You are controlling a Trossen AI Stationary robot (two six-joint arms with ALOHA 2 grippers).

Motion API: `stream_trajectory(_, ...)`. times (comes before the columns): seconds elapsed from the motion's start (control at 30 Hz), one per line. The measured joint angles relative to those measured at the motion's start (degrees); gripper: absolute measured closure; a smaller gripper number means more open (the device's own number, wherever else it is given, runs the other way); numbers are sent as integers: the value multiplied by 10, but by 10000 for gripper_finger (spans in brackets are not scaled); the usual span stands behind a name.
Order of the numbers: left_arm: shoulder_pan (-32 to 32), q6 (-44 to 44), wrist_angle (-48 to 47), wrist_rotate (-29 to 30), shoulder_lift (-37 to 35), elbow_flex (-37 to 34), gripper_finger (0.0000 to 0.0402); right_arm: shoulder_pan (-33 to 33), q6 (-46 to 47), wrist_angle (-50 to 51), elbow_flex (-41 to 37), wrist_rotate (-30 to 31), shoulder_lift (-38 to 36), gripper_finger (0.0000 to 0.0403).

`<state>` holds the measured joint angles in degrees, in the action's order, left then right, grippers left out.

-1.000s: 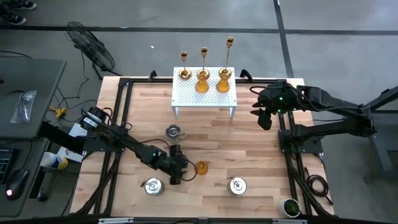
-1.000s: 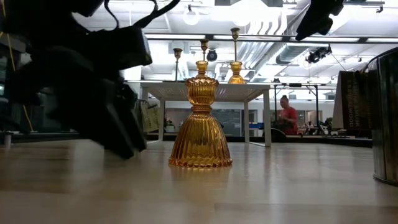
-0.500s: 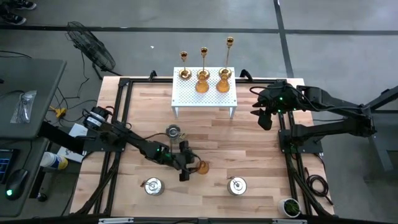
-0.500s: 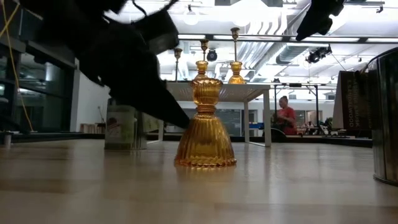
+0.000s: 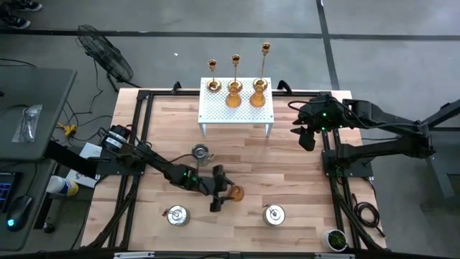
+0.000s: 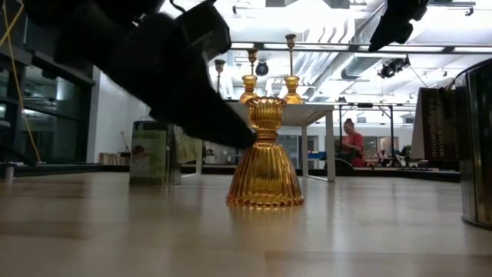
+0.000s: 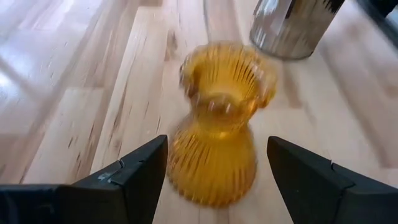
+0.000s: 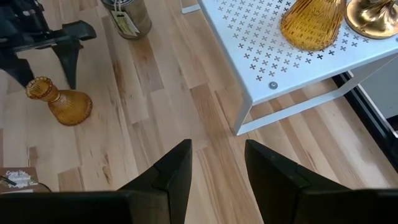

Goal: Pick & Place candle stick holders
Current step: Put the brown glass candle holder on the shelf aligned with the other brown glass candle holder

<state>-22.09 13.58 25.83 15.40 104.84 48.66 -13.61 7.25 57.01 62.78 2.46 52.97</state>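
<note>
overhead, table-level, two wrist views

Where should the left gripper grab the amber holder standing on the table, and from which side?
At the narrow waist between the flared cup and the bell-shaped base of the amber holder. It stands upright, so probably come in level from the side. The left gripper is open, and its fingers already straddle the holder. The ribbed base looks too wide.

Bare table (image 5: 287, 173) lies open mid-right; silvery pots (image 5: 273, 214) and rack (image 5: 236, 109) block the edges.
</note>
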Motion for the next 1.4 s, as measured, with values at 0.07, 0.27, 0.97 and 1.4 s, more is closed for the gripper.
stream_trajectory(0.07, 0, -4, 29, -1, 4, 1, 132, 0, 0, 0, 0, 0, 0, 263)
stream_trajectory(0.27, 5, -14, 83, -7, 29, 1, 132, 0, 0, 0, 0, 1, 0, 263)
stream_trajectory(0.97, 16, -33, 139, 8, 46, 1, 132, 0, 4, 0, 0, 1, 0, 263)
stream_trajectory(1.4, 15, -33, 144, -13, 53, 1, 132, 0, 5, 0, 0, 1, 0, 263)
